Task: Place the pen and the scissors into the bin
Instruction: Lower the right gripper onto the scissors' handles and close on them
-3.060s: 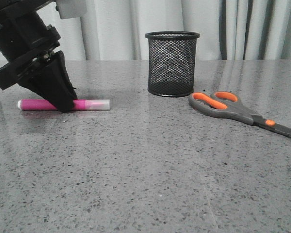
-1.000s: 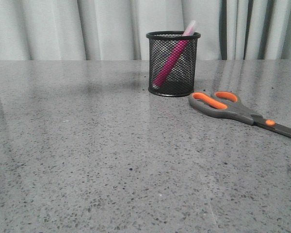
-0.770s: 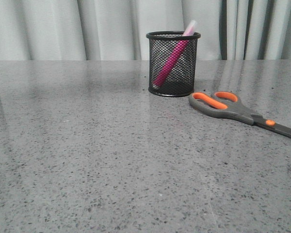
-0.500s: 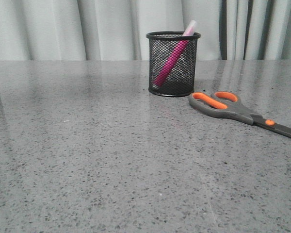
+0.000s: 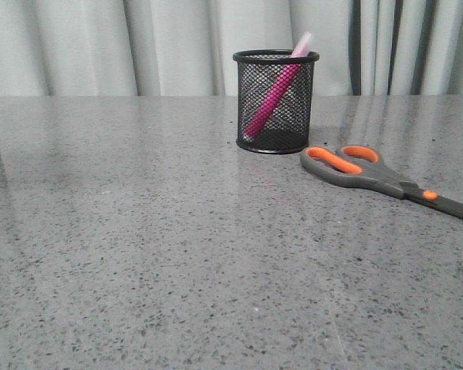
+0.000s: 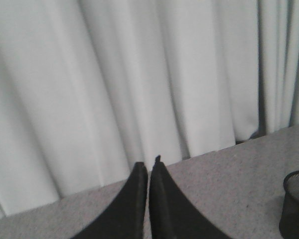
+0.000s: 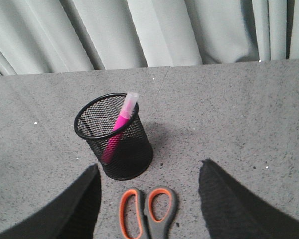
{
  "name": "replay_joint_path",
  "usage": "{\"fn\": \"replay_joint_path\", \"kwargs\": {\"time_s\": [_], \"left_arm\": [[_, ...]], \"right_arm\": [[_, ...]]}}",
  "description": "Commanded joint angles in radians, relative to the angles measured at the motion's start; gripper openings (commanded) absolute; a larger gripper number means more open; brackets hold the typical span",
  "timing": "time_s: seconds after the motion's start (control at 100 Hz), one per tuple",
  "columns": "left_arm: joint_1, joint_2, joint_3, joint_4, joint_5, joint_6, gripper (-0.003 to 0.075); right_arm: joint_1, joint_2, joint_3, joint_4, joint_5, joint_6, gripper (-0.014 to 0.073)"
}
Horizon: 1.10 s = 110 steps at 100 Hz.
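The pen (image 5: 273, 91) no longer lies on the left part of the table (image 5: 139, 247) under the left arm, as it did earlier; it now stands slanted inside the bin (image 5: 275, 101), its clear cap poking above the rim and leaning to the right side. The left arm has gone from the front view altogether, and over the last second nothing in that view shifts.

Going from left to right: the left gripper (image 6: 148, 172) shows only in its own wrist camera, its two dark fingers pressed together with nothing between them, facing the pale curtain (image 6: 139, 74), with an edge of the bin at the corner of that picture. In the middle of the table the bin stands upright with the pen in it. Just to its right and a little nearer the camera, the scissors (image 5: 386, 180) lie flat and closed, orange-lined handles toward the bin, blades running off toward the right edge. The right gripper (image 7: 149, 199) hangs above them with its fingers spread wide, holding nothing; the scissor handles sit between the fingers in the right wrist view.

So I judge half the task done: the pen is in, the scissors still lie on the table. The right arm looks placed to take them next.
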<state>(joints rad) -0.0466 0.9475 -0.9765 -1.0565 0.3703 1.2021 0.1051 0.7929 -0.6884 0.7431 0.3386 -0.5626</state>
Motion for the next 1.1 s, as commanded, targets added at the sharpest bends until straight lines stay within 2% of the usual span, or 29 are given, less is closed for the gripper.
{"fn": "replay_joint_path", "kwargs": {"time_s": [0.0, 0.09, 0.22, 0.38, 0.47, 0.58, 0.85, 1.09], "left_arm": [[0.004, -0.085, 0.072, -0.045, -0.077, -0.011, -0.0019], [0.004, -0.157, 0.164, -0.058, -0.098, -0.011, -0.0019], [0.004, -0.222, 0.248, -0.079, -0.141, -0.011, -0.0019], [0.004, -0.235, 0.274, -0.078, -0.155, -0.011, -0.0019], [0.004, -0.235, 0.274, -0.078, -0.143, -0.011, -0.0019], [0.004, -0.235, 0.274, -0.078, -0.141, -0.011, -0.0018], [0.004, -0.235, 0.274, -0.081, -0.141, -0.011, -0.0018], [0.004, -0.235, 0.274, -0.081, -0.141, -0.011, -0.0018]], "right_arm": [[0.002, 0.004, -0.041, 0.017, -0.013, -0.084, 0.0390], [0.004, 0.047, -0.068, 0.016, 0.138, -0.175, 0.0390], [0.034, 0.155, -0.142, -0.014, 0.281, -0.188, 0.0390], [0.045, 0.309, -0.260, -0.067, 0.458, -0.186, 0.0390], [0.045, 0.387, -0.328, -0.106, 0.551, -0.114, 0.0390], [0.045, 0.475, -0.409, -0.225, 0.657, -0.004, 0.0390], [0.055, 0.606, -0.499, -0.290, 0.732, 0.026, 0.0390], [0.173, 0.652, -0.499, -0.460, 0.682, 0.064, 0.0390]]}}
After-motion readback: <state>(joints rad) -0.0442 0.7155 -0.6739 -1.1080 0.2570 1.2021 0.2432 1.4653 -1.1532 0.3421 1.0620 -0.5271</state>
